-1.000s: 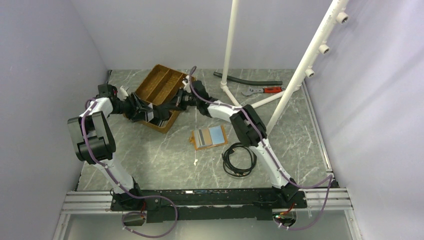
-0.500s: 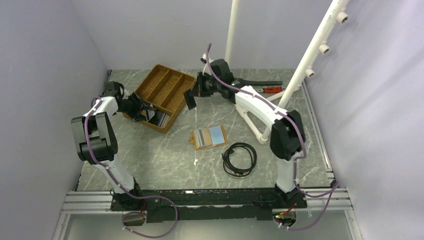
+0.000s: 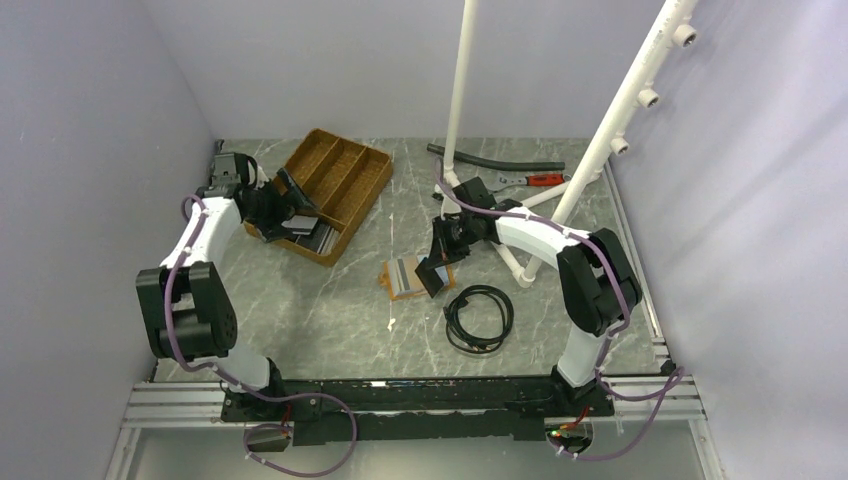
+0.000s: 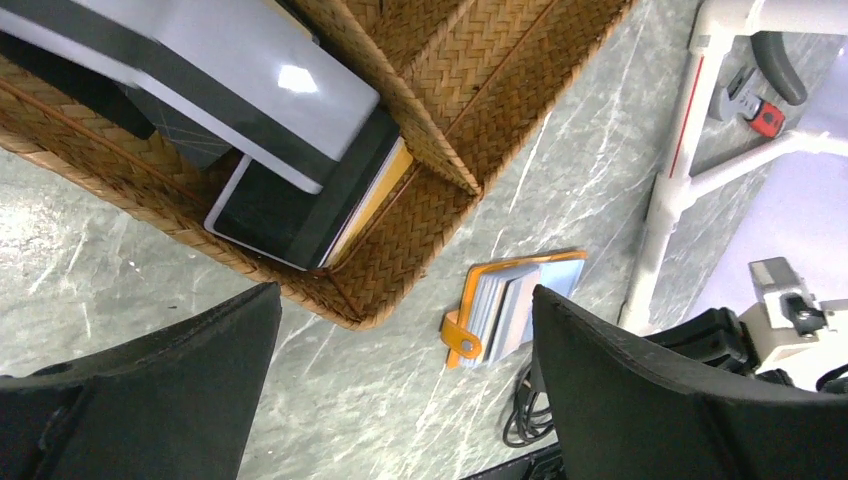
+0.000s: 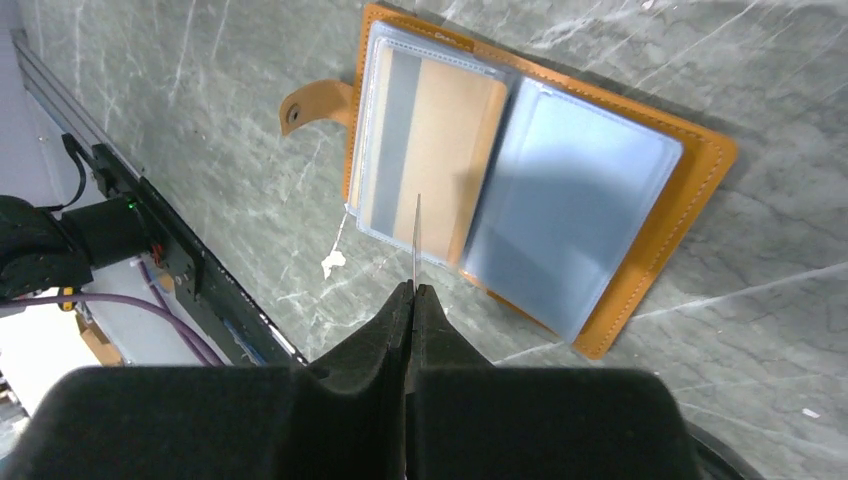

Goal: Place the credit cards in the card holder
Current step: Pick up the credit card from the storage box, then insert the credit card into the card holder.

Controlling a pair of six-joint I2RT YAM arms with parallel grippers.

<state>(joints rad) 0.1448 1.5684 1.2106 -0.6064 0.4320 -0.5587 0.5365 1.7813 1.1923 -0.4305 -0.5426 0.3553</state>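
The right hand hangs directly over the card holder, its two fingers pressed together on a dark card. The card stands on edge, so the wrist camera sees only a thin line of it. That line hangs over the holder's left-hand page, close to the centre fold. I cannot tell whether its lower edge touches the pocket or stops just above it.

The card holder lies opened flat on the grey marbled counter, with its snap tab sticking out on the side away from the fold. The page under the card has a tan and grey insert behind clear plastic. The other page shows a pale blue-grey pocket.

A short way from the card holder, up and to the left as the overhead camera sees it, sits a brown woven tray. The remaining credit cards are stacked in the tray compartment nearest the holder, a whitish-grey one overlapping darker ones. The left hand hovers above that end of the tray with its fingers spread wide apart and nothing between them.

A coiled black cable lies just beside the card holder, toward the arm bases.
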